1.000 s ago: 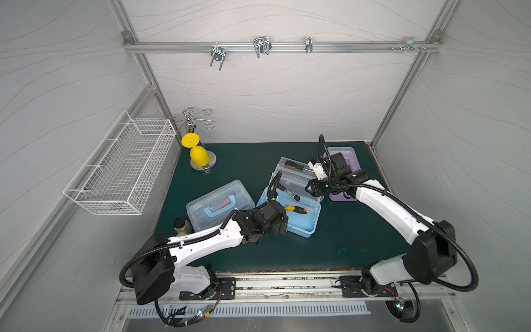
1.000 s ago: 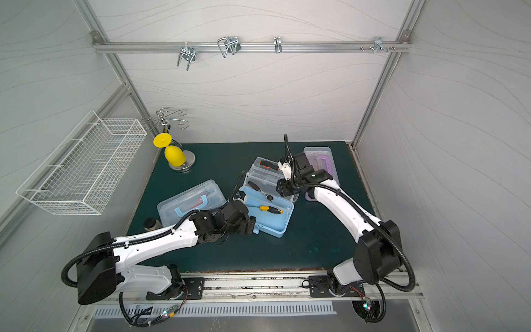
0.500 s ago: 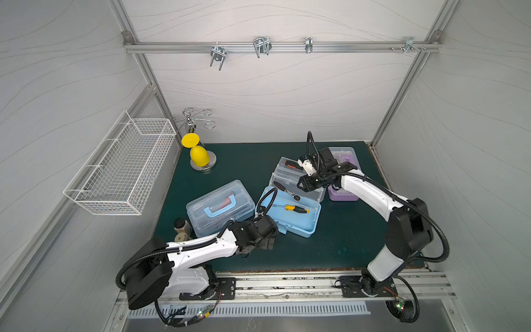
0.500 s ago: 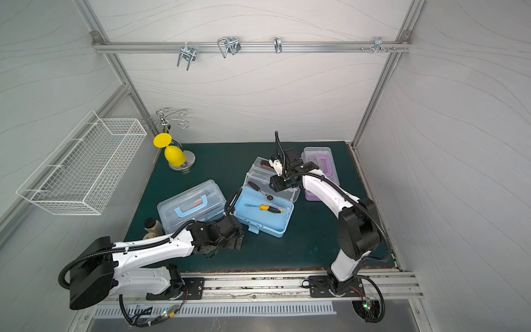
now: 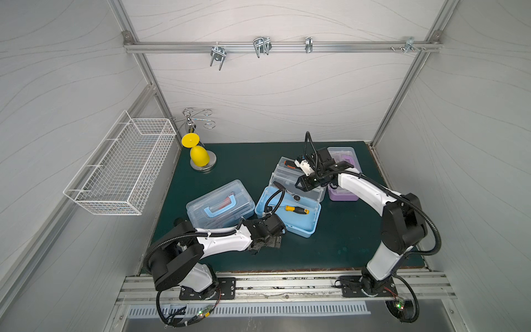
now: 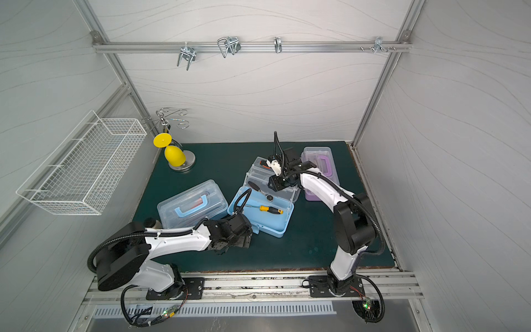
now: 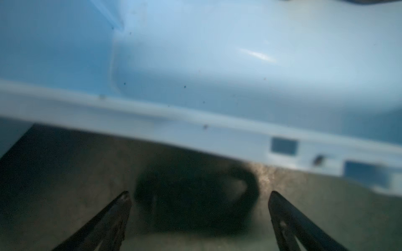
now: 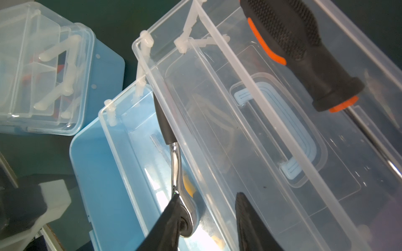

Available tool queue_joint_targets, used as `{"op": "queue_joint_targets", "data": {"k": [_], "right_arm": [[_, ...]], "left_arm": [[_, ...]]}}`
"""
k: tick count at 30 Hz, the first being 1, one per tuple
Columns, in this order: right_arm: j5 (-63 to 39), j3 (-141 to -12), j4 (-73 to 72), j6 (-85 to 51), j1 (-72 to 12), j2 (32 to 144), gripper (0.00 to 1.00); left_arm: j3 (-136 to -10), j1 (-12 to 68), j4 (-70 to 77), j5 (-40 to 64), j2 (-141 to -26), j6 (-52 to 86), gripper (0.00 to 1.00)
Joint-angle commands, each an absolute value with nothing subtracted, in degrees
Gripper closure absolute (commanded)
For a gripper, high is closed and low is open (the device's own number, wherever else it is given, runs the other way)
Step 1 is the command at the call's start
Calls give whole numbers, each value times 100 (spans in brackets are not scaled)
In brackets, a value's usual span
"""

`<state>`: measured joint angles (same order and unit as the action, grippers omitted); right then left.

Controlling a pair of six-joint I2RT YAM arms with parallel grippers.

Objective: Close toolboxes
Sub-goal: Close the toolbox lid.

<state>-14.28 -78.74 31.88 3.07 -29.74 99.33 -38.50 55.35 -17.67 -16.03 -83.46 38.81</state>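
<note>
Three toolboxes lie on the green mat. The left light-blue toolbox point(image 5: 220, 204) point(image 8: 41, 71) is closed. The middle light-blue toolbox point(image 5: 298, 222) point(image 7: 217, 54) is open, its clear trays point(image 5: 290, 178) point(image 8: 272, 152) raised toward the back. The purple toolbox point(image 5: 343, 172) sits at the back right. My right gripper point(image 5: 305, 184) point(image 8: 211, 219) is open, its fingers point(image 8: 250, 223) straddling a clear tray wall beside a ratchet point(image 8: 175, 158). My left gripper point(image 5: 268, 243) point(image 7: 199, 195) stands open and empty, low at the open box's front edge.
A black-orange screwdriver point(image 8: 300, 50) lies in the upper tray and a yellow-black one point(image 5: 296, 209) in the blue base. A white wire basket point(image 5: 123, 169) hangs on the left wall. A yellow goblet on a metal stand point(image 5: 198, 155) occupies the back left corner.
My left gripper has drawn back from the open box toward the front edge. My right gripper has shifted left over the clear trays and its jaws have stayed about as wide.
</note>
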Motion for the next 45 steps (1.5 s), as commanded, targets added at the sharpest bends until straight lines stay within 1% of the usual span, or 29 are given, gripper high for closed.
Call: {"op": "queue_joint_targets", "data": {"k": [1, 6, 9, 26, 33, 36, 38, 42, 45], "right_arm": [[-2080, -7871, 3689, 434, -3217, 10125, 60], [-2291, -7736, 3709, 366, -3379, 10256, 65], [-2298, -7706, 3718, 339, -3520, 10343, 66], [-2297, -7651, 3744, -75, -4189, 10318, 65], [-2124, -7477, 3713, -188, -4434, 10176, 65], [-1953, -7427, 3722, -249, -4561, 10071, 66], [-1710, -7405, 3739, -277, -4665, 10022, 69], [-968, -7424, 3835, -252, -4899, 9973, 74], [-526, -7425, 3857, -255, -5038, 9935, 75]], "left_arm": [[-4143, 5462, -1490, -1669, -8426, 3977, 1], [-4125, 5336, -1501, -1670, -8404, 3988, 1], [-4038, 5233, -1505, -1635, -8335, 4003, 1], [-3674, 4984, -1602, -1714, -7850, 4025, 1], [-3691, 4962, -1499, -1624, -7903, 4008, 1], [-3748, 4958, -1468, -1571, -8001, 3990, 1], [-3779, 4959, -1444, -1544, -8050, 3981, 1], [-3814, 4962, -1414, -1520, -8073, 3955, 1], [-3832, 4960, -1406, -1521, -8073, 3946, 1]]}}
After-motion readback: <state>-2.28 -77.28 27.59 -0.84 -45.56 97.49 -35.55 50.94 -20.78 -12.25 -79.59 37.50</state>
